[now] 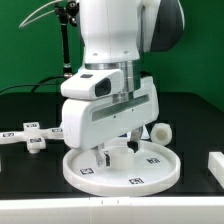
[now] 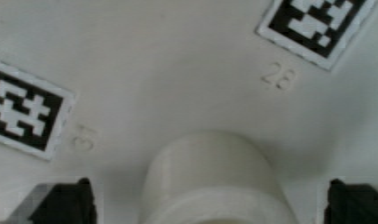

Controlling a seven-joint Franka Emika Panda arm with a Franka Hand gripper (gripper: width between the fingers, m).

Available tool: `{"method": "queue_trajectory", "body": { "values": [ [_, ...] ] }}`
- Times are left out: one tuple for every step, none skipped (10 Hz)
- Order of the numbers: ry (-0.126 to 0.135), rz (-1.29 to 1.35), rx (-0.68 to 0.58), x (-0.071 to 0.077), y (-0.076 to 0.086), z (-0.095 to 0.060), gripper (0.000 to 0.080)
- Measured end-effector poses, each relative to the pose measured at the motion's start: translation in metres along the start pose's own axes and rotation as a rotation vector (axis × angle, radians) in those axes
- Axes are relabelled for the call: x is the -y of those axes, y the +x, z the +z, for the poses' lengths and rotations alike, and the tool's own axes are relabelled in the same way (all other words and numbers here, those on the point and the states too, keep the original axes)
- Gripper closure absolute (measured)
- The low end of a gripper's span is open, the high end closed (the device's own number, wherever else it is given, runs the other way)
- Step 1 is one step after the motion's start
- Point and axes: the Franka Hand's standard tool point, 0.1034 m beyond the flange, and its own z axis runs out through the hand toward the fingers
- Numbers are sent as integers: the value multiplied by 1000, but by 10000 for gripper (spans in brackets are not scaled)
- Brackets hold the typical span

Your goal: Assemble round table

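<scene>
The large rimmed round disc (image 1: pixel 150 172) lies flat on the black bench (image 1: pixel 30 178), about midway between the bench's side edges and toward the edge nearest the exterior camera. The arm (image 1: pixel 115 60) stands over it with the hand (image 1: pixel 117 152) lowered to just above the disc's face.

From outside, a white cylinder shows between the fingers, below the hand's body. The wrist view shows it too. The cylinder (image 2: pixel 212 180) rises from the disc (image 2: pixel 168 80), and the two dark fingers (image 2: pixel 61 203) are spread wide, one on each side, with a gap between each finger and the cylinder. Nothing is gripped. That view also shows two square tags (image 2: pixel 26 108) on the disc's face and two faint numbers, one of them reading 28.

Only the exterior view shows the rest of the bench. The cross-shaped base (image 1: pixel 30 135) lies toward the edge on the exterior view's left, well apart from the disc. A short white stub (image 1: pixel 160 131) lies just beyond the disc's far rim, toward the exterior view's right. A white block (image 1: pixel 216 165) is cut off at the right edge. I cannot tell whether the cylinder or the stub is the leg.
</scene>
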Motion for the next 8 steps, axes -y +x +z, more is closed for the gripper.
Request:
{"method": "queue_trajectory", "body": {
  "values": [
    [2, 1, 1, 0, 0, 0, 150],
    [2, 1, 1, 1, 0, 0, 261],
    [2, 2, 2, 1, 0, 0, 261],
    [2, 2, 2, 1, 0, 0, 396],
    [2, 2, 1, 1, 0, 0, 396],
    [2, 2, 1, 1, 0, 0, 396],
    [2, 2, 2, 1, 0, 0, 396],
    [2, 2, 1, 1, 0, 0, 396]
  ]
}}
